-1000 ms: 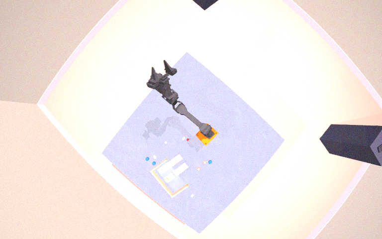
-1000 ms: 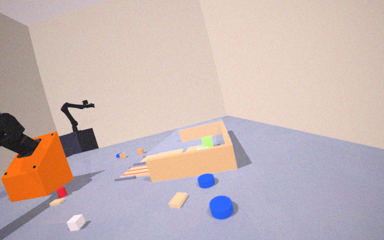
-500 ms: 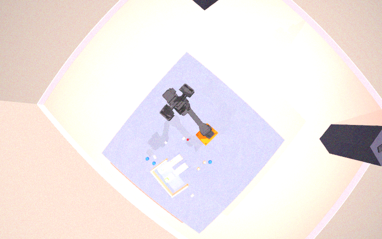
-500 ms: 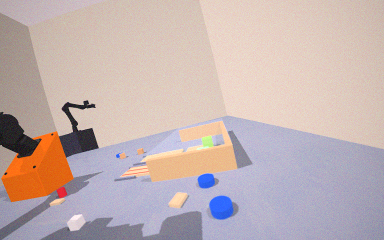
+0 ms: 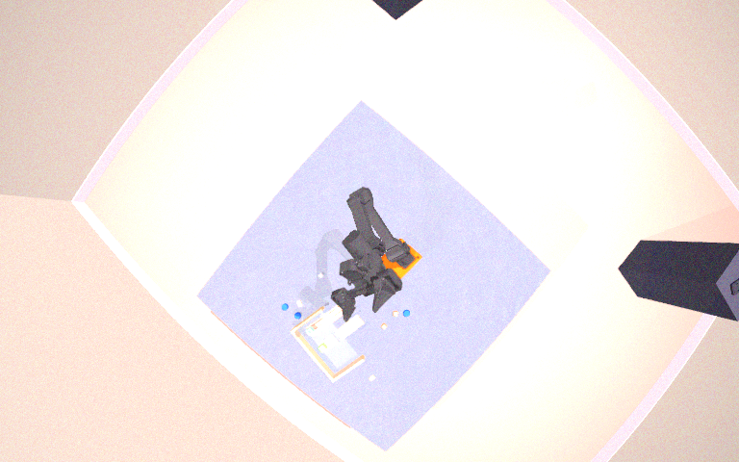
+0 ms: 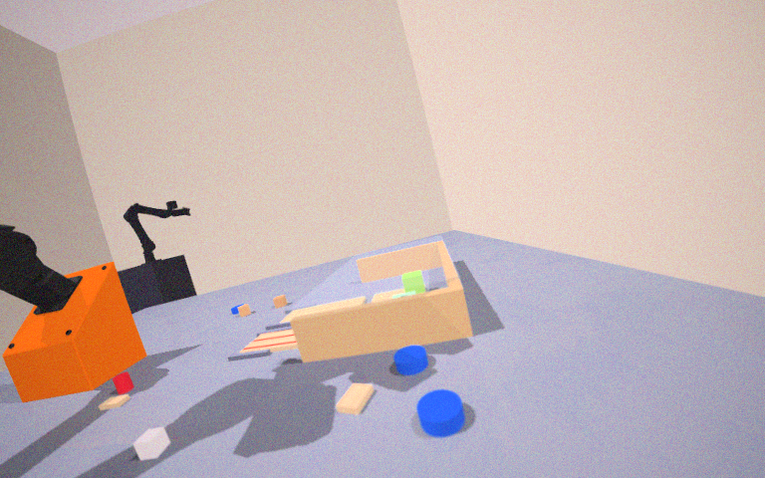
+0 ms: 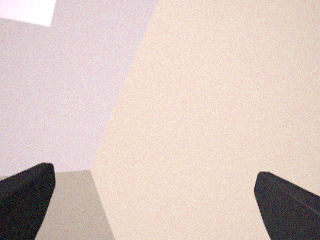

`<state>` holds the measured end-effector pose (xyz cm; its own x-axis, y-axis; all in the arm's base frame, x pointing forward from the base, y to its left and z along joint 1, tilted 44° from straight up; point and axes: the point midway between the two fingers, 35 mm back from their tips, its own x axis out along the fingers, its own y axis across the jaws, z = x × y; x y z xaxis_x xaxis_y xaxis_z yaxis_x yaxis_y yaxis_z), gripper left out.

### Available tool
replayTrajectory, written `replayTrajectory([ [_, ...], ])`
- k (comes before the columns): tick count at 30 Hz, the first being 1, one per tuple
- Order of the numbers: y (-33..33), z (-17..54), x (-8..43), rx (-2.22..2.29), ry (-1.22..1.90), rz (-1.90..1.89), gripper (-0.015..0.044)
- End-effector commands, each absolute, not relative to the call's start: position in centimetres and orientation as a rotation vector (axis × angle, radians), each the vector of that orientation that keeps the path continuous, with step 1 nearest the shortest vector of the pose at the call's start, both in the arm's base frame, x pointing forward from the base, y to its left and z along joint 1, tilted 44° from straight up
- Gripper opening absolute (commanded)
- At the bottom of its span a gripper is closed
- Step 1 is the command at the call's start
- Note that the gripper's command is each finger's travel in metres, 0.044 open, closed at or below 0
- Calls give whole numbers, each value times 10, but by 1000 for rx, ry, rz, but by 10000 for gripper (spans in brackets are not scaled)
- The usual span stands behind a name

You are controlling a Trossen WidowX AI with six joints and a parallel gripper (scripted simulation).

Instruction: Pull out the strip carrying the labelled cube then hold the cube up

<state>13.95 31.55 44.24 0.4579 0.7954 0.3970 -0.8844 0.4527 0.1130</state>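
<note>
A wooden-walled tray (image 5: 314,359) (image 6: 383,327) stands on the floor, its open end toward the orange base. A red-lined strip (image 6: 273,340) sticks out of that end, low down. Pale flat panels (image 5: 350,327) (image 6: 333,309) lie above it. A bright green cube (image 5: 322,345) (image 6: 412,281) sits inside the tray; no label on it is readable. A mint-coloured piece (image 6: 403,295) lies beside it. How the strips run under the panels is hidden. My gripper (image 5: 362,314) (image 7: 158,179) is open and empty. It overlaps the panel end in the top view, and the wrist view shows only walls and ceiling.
Blue discs (image 6: 440,412) (image 6: 410,359) and a tan block (image 6: 355,398) lie beside the tray. A white block (image 6: 151,442) and a red cylinder (image 6: 123,382) lie nearer the orange base (image 6: 50,349). Small orange blocks (image 6: 279,301) (image 6: 244,310) lie beyond. Another arm (image 6: 140,225) stands behind.
</note>
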Motion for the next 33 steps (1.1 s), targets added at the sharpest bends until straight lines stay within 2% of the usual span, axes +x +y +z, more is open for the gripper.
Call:
replayTrajectory([
  [1,324,385,182,184,-206,906,400],
  [9,302,268,257,-88,2,607,400],
  [17,237,156,305,-371,227,313,400],
  [28,108,38,307,-760,566,-44,400],
  [33,100,32,305,-782,587,-63,400],
])
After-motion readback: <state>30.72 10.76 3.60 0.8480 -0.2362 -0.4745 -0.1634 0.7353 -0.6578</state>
